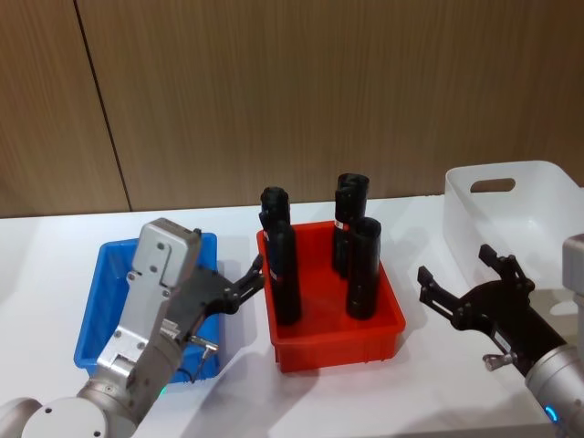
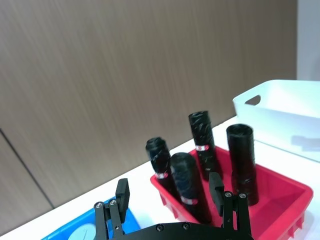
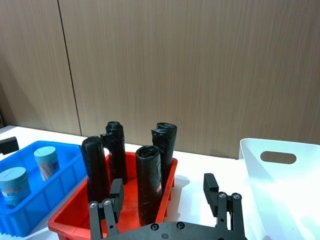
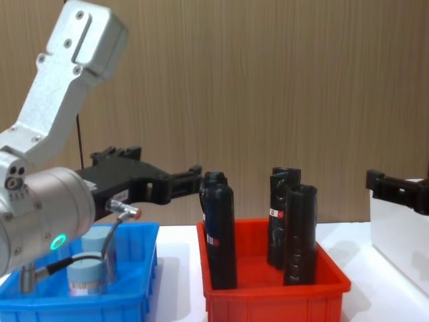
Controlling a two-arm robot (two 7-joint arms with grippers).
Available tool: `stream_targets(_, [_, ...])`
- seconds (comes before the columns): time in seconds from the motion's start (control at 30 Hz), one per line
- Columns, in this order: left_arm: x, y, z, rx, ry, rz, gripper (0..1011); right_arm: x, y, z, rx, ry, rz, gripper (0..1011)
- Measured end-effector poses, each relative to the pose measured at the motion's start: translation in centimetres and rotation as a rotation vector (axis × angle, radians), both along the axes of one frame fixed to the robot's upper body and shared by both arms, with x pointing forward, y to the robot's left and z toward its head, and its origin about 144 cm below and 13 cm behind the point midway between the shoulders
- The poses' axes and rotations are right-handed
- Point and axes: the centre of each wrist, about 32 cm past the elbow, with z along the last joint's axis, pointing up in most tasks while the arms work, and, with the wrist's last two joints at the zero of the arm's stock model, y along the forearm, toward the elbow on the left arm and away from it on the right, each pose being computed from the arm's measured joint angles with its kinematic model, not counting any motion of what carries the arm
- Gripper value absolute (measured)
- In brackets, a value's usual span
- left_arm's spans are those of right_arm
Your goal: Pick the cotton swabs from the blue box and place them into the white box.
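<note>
Two cotton swabs jars (image 3: 46,162) (image 3: 14,185) with grey-blue lids stand in the blue box (image 3: 60,192). From the chest, one jar (image 4: 87,278) stands at the front of the blue box (image 4: 134,302). My left gripper (image 1: 248,283) hovers open above the blue box's (image 1: 96,301) right rim, its tips pointing toward the red bin, with nothing held. Open fingers (image 2: 121,192) frame my left gripper (image 2: 169,192). The white box (image 1: 511,210) stands at the far right. Just left of it, my right gripper (image 1: 453,265) (image 3: 163,192) is open and empty.
A red bin (image 1: 333,342) with several tall black cylinders (image 1: 283,265) stands between the blue and white boxes. A wooden wall runs behind the white table (image 1: 55,246). Bare tabletop lies in front of the red bin.
</note>
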Motion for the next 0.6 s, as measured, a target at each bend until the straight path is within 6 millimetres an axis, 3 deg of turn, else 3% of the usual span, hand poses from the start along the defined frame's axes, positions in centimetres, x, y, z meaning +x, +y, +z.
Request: stream_targets(0.6, [0.4, 2.7, -0.9, -0.051, 0.12, 0.117, 1004, 0.0, 0.0, 0.0, 0.0, 0.0, 0.0, 1002])
